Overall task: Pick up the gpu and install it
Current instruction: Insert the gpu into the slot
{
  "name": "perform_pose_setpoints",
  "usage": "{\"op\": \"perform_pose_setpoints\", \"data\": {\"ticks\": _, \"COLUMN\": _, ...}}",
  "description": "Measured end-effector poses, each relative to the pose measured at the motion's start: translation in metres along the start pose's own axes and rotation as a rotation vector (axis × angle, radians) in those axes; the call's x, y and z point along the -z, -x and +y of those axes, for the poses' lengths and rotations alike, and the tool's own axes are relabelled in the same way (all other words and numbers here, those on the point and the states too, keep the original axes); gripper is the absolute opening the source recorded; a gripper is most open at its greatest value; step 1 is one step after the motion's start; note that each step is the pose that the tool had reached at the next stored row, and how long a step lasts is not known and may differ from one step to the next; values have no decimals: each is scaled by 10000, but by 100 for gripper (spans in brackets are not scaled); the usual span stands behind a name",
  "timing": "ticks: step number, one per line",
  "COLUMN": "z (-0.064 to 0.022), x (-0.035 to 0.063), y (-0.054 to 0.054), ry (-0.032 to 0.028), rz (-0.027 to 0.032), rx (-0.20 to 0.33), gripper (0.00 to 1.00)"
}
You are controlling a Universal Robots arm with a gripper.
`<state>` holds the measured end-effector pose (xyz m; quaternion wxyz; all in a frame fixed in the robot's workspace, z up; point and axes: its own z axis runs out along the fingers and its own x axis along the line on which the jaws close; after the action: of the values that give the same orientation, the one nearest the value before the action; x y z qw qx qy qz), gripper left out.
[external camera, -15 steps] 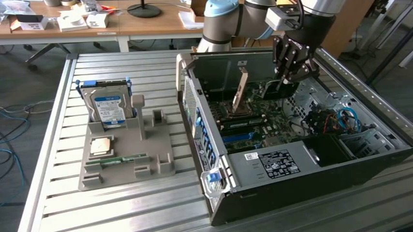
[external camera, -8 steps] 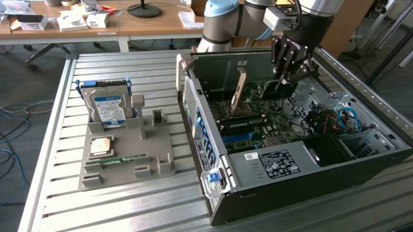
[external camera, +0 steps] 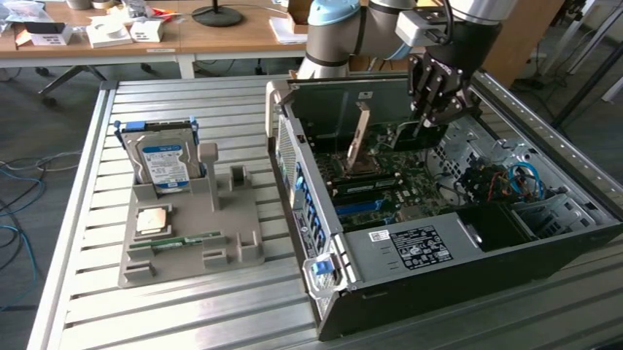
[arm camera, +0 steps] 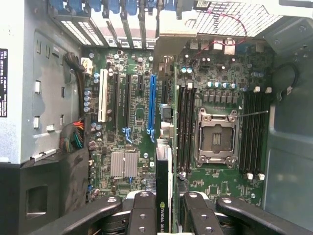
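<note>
Right, from my seat the pick-up half looks done: the black multi-jointed gripper (arm camera: 165,208) is clenched on the gpu (arm camera: 164,171), a thin dark card with a tan metal bracket at one end. The card hangs edge-on inside the open black computer case (external camera: 467,292), above the green motherboard (arm camera: 139,115). In the wrist view it sits just beside the long blue expansion slot (arm camera: 151,105). I judge the card not yet seated, so the install is left. The silver hard drive (external camera: 165,164) stands upright in the grey plastic holder tray (external camera: 233,226), well apart.
</note>
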<state>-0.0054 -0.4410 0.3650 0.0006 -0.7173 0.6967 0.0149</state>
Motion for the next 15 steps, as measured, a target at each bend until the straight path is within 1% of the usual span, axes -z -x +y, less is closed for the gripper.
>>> {"op": "perform_pose_setpoints", "data": {"ticks": 3, "z": 22, "x": 0, "y": 1, "ry": 0, "rz": 0, "rx": 0, "gripper": 26}}
{"op": "perform_pose_setpoints", "data": {"ticks": 8, "z": 22, "x": -3, "y": 1, "ry": -1, "rz": -1, "rx": 1, "gripper": 26}}
{"op": "perform_pose_setpoints", "data": {"ticks": 12, "z": 22, "x": -32, "y": 0, "ry": -1, "rz": -1, "rx": 0, "gripper": 26}}
{"op": "perform_pose_setpoints", "data": {"ticks": 15, "z": 22, "x": -34, "y": 0, "ry": 0, "rz": 1, "rx": 1, "gripper": 26}}
